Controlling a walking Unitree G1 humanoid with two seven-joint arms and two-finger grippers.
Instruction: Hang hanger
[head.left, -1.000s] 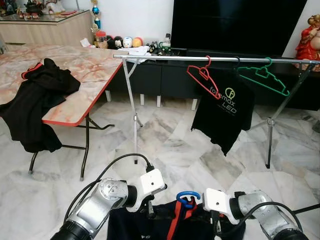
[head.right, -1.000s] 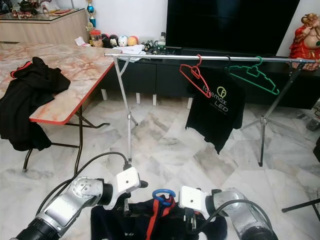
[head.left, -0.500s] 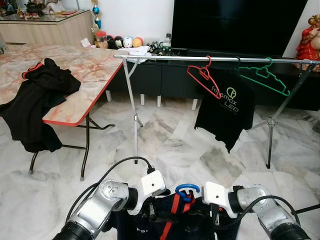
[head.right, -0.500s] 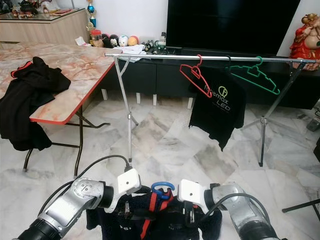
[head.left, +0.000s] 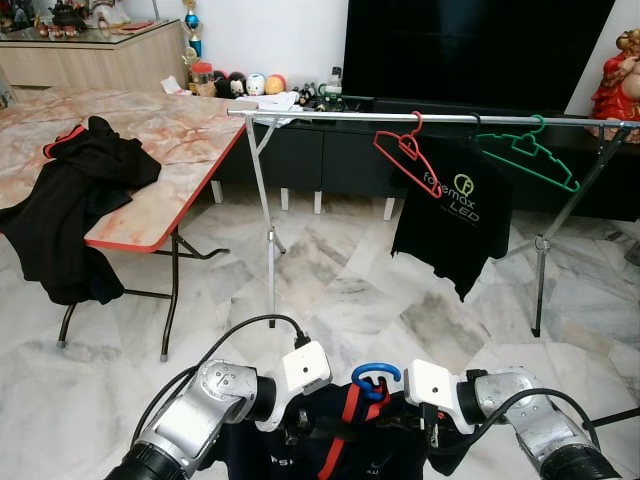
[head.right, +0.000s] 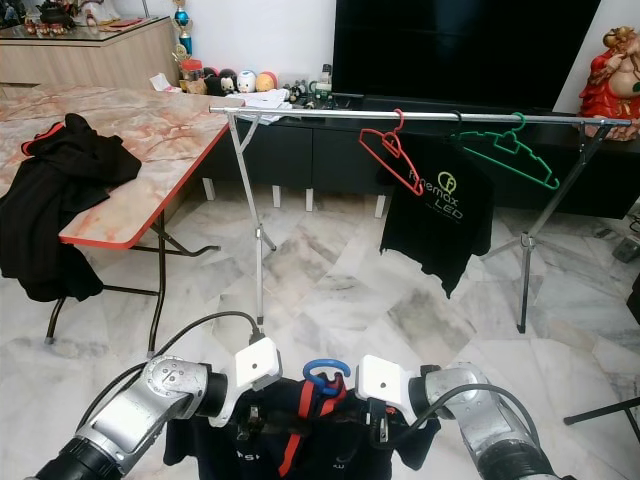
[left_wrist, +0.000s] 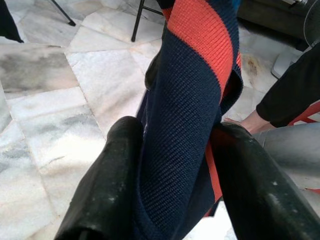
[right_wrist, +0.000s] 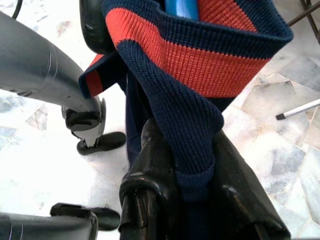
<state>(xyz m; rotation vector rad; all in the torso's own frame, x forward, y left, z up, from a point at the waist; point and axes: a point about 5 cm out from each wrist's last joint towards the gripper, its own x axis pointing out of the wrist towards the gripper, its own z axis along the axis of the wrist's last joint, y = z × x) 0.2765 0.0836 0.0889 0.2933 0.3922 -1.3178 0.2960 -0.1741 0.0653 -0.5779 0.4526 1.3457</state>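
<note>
A blue hanger hook (head.left: 375, 378) sticks up between my two arms, low in the eye views. On it hangs a navy shirt (head.right: 330, 455) with an orange-red collar band. My left gripper (left_wrist: 175, 137) is shut on the shirt's collar, cloth pinched between both black fingers (left_wrist: 112, 170). My right gripper (right_wrist: 192, 160) is shut on the other side of the collar, beside the blue hanger (right_wrist: 181, 7). Ahead stands a silver clothes rail (head.left: 330, 116) carrying a red hanger (head.left: 405, 150), a green hanger (head.left: 527, 155) and a black T-shirt (head.left: 452, 215). The rail's left half is bare.
A marble-top folding table (head.left: 150, 190) with a red edge stands at the left, a black garment (head.left: 70, 200) draped over it. The rail's legs (head.left: 270, 250) splay on the marble floor. A dark TV cabinet lies behind. A person's foot (left_wrist: 250, 122) shows near the floor.
The right gripper has risen slightly, lifting the blue hook and shirt. The black T-shirt on the rail swings a little.
</note>
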